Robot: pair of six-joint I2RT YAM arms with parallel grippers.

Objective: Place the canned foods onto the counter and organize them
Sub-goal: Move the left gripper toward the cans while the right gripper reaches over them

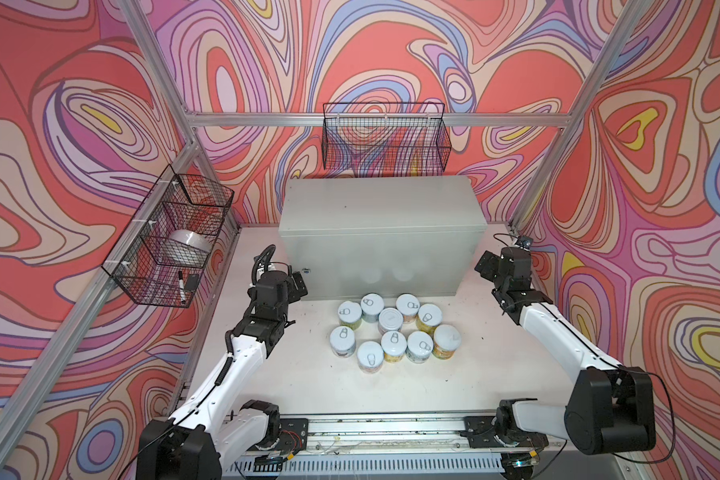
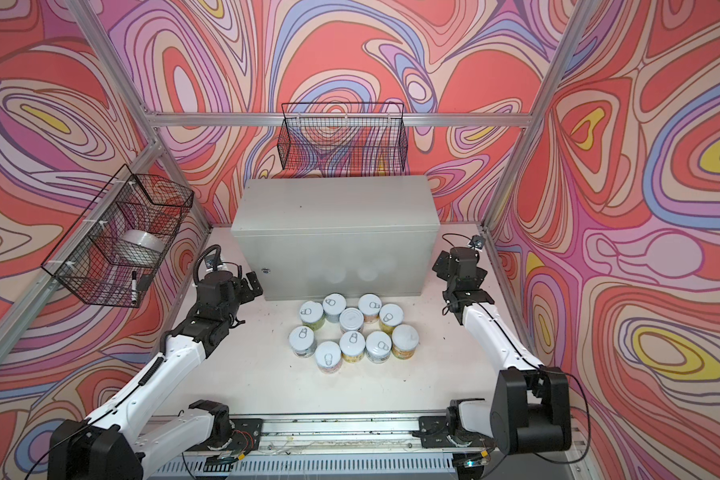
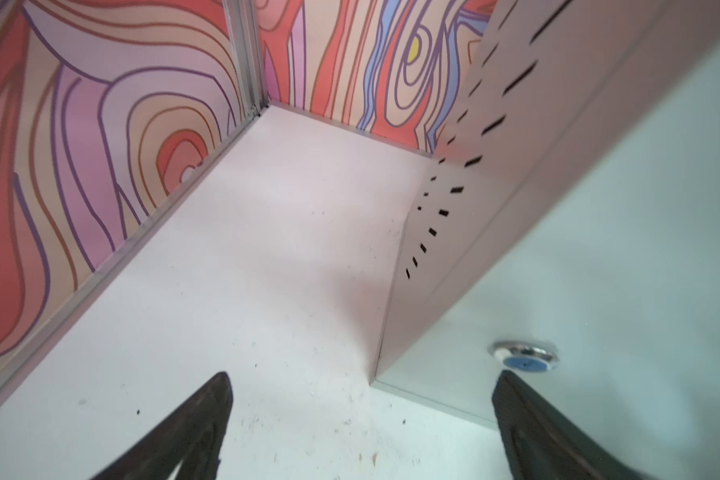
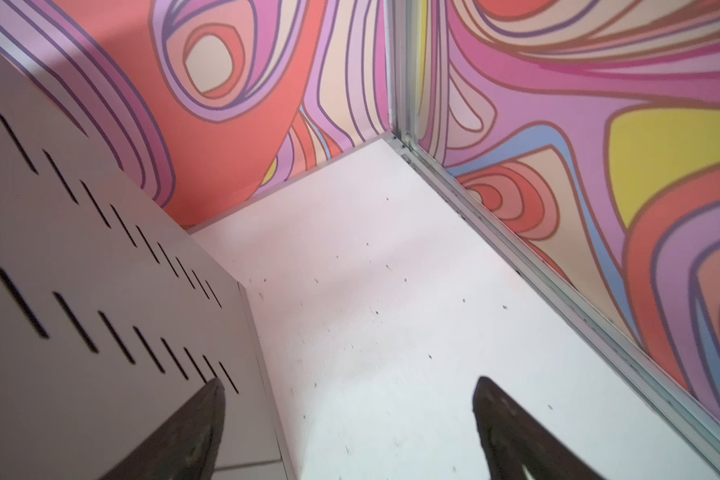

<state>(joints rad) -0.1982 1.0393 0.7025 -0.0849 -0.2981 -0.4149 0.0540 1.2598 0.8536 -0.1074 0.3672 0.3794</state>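
Between the two tools, and nearer the arm bases than either one, the canned foods (image 1: 393,341) stand in a tight cluster on the white work surface (image 1: 300,386), just in front of the counter (image 1: 383,208). All ten are upright, which probably suits a grip from the side, and the huddle lies within reach of either arm. None is on the counter yet, so the task looks unstarted.

The left tool (image 3: 362,374) is spread wide and empty, at the counter's front corner close to the round lock (image 3: 524,357). The right tool (image 4: 350,379) is also wide and empty, beside the opposite end, where slotted vents run along the side panel. Moving near the two corners, both stand apart from the cans and leave the cluster unobstructed.

Neither wrist view shows a can. Each shows only bare surface, patterned wall and the counter's flank, with the finger bases cut off by the frame. From above, the labels are mostly hidden under the lids. Two lids look plain, with no pull tab, and may be turned bottom up. A wire basket (image 1: 385,137) hangs over the counter's back edge, so how much room it leaves beneath is hard to judge.
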